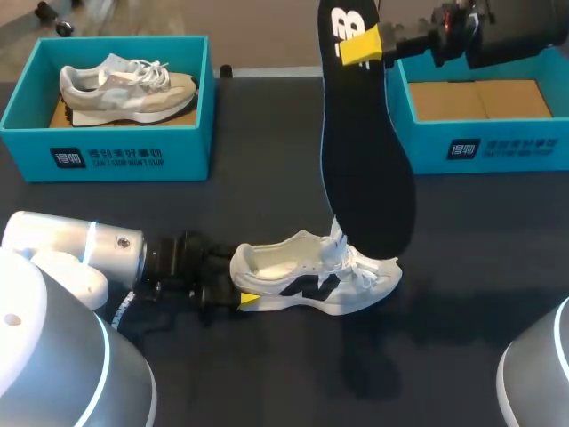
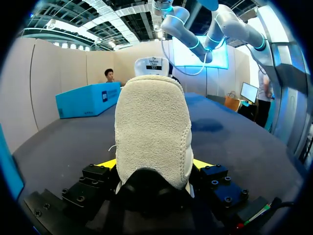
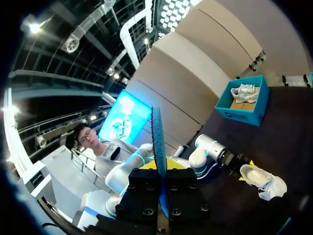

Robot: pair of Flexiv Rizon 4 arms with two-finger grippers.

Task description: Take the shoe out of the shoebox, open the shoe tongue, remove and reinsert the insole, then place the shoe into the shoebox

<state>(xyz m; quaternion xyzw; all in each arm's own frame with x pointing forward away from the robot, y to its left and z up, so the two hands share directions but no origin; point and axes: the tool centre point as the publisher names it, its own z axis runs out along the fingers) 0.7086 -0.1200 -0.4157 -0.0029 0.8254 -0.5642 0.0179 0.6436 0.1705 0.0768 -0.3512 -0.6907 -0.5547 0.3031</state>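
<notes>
Dark tabletop (image 1: 267, 133) is being shared by two teal shoeboxes and a white shoe (image 1: 311, 271) with black side markings, which is being kept on its sole near the middle, toe pointing toward three o'clock. Its heel is being clamped from both sides by the left gripper (image 1: 242, 286), reaching in from nine o'clock. A black insole (image 1: 366, 160) is being held up in the air, pinched at its heel end by the clenched right gripper (image 1: 363, 44) at about one o'clock of the shoe. The insole's toe end is being hung just behind the laces, and contact there cannot be told. At ten o'clock a beige shoe (image 1: 129, 84) is being housed in the left shoebox (image 1: 107, 151). At two o'clock the right shoebox (image 1: 480, 147) is being seen with its brown cardboard floor showing.
</notes>
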